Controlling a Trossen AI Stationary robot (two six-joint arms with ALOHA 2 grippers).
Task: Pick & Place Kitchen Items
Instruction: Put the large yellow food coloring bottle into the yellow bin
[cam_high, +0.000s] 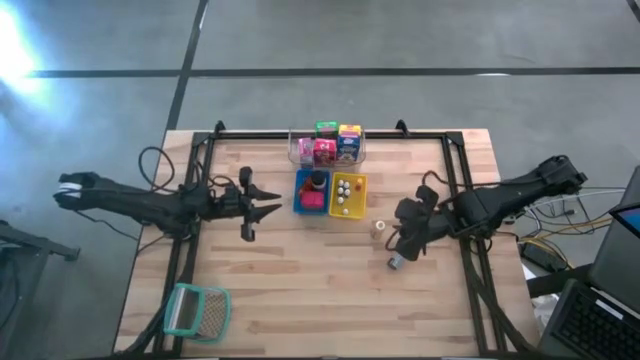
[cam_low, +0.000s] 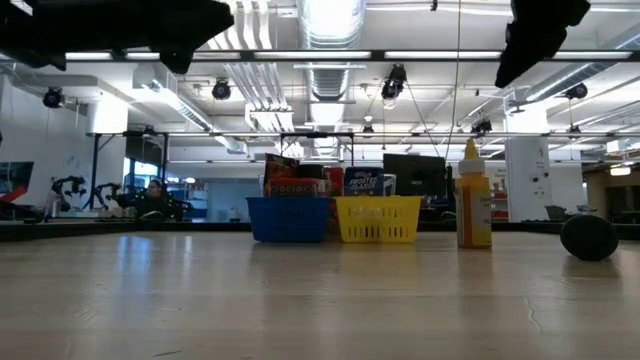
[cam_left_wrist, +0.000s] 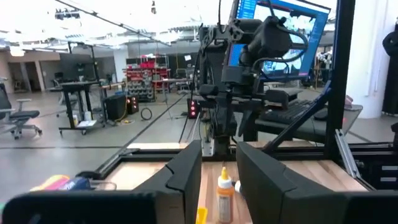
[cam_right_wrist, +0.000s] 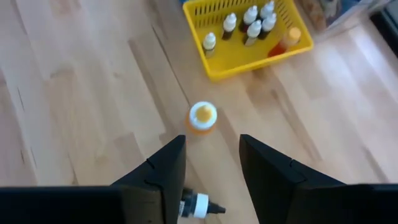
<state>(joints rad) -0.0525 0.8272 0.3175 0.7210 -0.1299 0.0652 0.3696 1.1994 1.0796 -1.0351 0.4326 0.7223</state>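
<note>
Right wrist view puts your right gripper (cam_right_wrist: 210, 180) hanging over the table with nothing held, jaws parted by a narrow gap. Nearest, just under its fingers, lies a small dark bottle with a white neck (cam_right_wrist: 198, 205), tipped over, probably light and prone to rolling. Past it stands the little white-capped yellow bottle (cam_right_wrist: 203, 117): likely slick plastic, so pinch its body low. Beyond sits the yellow slotted plastic tray (cam_right_wrist: 219, 67). Left gripper (cam_high: 270, 208) waits empty, slightly parted.

I find some legible text: the blue box behind my yellow tray reads "Frosted Flakes", but the print on the monitor (cam_left_wrist: 283, 37) cannot be read.
</note>
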